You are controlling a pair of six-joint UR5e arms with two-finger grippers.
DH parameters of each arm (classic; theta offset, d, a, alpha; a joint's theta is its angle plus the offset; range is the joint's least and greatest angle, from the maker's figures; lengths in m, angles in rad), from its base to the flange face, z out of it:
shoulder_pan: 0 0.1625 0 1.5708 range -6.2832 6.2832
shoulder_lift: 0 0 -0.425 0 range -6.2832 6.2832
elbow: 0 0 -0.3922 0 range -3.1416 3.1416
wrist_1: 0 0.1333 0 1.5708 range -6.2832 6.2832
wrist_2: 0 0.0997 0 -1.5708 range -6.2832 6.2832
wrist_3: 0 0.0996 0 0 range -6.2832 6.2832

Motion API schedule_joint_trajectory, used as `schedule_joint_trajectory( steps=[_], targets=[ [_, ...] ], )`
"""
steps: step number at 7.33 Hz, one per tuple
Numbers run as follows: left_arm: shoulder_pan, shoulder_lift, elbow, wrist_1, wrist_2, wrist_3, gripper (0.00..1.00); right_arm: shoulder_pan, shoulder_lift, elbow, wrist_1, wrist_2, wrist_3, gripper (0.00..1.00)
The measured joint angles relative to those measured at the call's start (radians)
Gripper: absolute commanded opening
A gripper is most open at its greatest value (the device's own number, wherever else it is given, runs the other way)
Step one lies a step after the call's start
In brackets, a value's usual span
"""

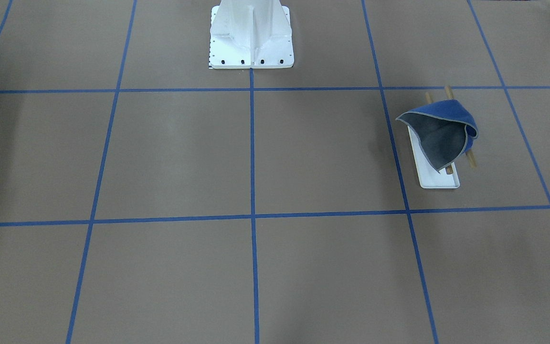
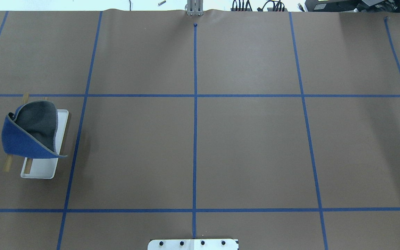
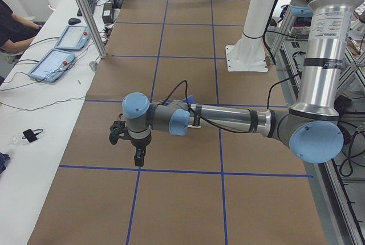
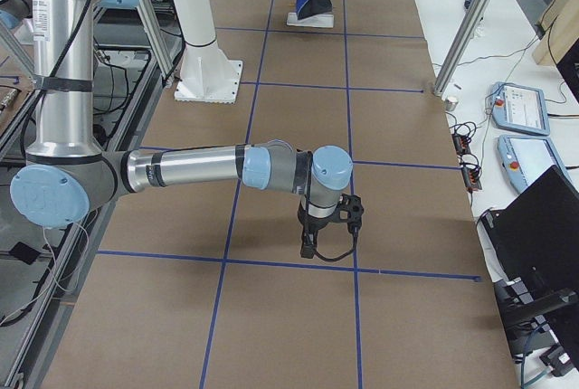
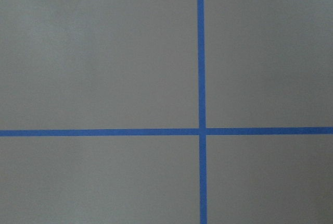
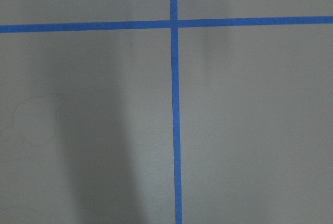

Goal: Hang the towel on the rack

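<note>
The towel [image 1: 439,134] is draped over the rack's two tan wooden rods [image 1: 470,160], with the blue side outward and the dark grey side showing underneath. The rack's white tray base [image 1: 439,180] stands on the brown table. The overhead view shows the towel [image 2: 30,133] and the base [image 2: 40,170] at the far left, and the right exterior view shows the towel [image 4: 314,2] far away. My left gripper [image 3: 136,156] and right gripper [image 4: 312,246] hang above the table, away from the rack. I cannot tell whether they are open or shut. Neither wrist view shows fingers.
The large white bolted pedestal [image 1: 251,38] stands at the robot's side of the table. Blue tape lines [image 2: 195,139] divide the brown paper into squares. Operator desks with teach pendants [image 4: 520,109] run along the far edge, and a person [image 3: 14,28] sits there.
</note>
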Motion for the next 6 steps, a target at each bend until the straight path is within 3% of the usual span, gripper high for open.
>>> schedule_joint_trajectory(
  steps=[6],
  targets=[
    [-0.005,0.013,0.006,0.007,-0.033,0.001,0.99,0.002,-0.017,-0.021,0.008,0.004,0.003,1.0]
  ],
)
